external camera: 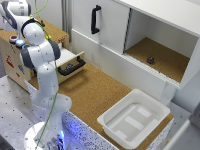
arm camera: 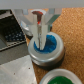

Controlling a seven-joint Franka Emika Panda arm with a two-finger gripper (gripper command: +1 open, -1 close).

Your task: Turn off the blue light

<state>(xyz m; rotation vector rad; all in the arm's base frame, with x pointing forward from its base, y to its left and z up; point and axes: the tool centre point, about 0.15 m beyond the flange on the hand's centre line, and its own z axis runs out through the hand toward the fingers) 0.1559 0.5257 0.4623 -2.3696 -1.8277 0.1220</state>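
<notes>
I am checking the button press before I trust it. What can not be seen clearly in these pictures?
- Wrist view: fingertip contact with the blue light is too blurred to confirm.
- Wrist view: whether the lamp glows is unclear.
- Wrist view: the green button is cut off by the frame edge.

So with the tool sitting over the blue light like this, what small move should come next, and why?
Probably a short press straight down. In the wrist view the tool sits directly over the blue light, its fingers close together at the dome, and the dome looks bright blue, so it seems not yet switched off. Whether contact is already made cannot be told.
</notes>
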